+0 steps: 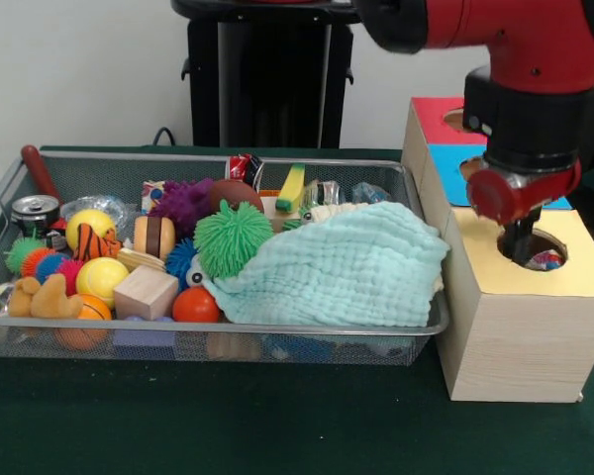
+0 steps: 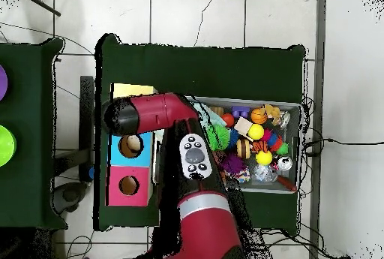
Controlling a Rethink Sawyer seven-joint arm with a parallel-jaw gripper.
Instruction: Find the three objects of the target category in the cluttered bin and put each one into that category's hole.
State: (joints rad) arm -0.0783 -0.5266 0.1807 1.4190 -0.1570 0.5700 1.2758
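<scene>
My gripper (image 1: 522, 249) hangs straight down at the round dark hole (image 1: 537, 247) of the yellow-topped box (image 1: 525, 327), its tip at the rim. A multicoloured crinkly wrapper (image 1: 547, 260) shows inside the hole, just right of the gripper; whether the gripper holds it is hidden. The silver wire-mesh bin (image 1: 228, 328) stands left of the box, full of toys. A clear-whitish wrapper (image 1: 114, 210) lies at its far left beside a can. In the overhead view the arm (image 2: 154, 113) covers the hole; the bin (image 2: 295, 187) lies to its right.
A mint quilted cloth (image 1: 346, 267) covers the bin's right half. A green spiky ball (image 1: 233, 237), a wooden block (image 1: 146, 293) and a can (image 1: 35, 210) lie among the clutter. The blue-topped box (image 1: 453, 163) and red-topped box (image 1: 434, 114) stand behind the yellow one.
</scene>
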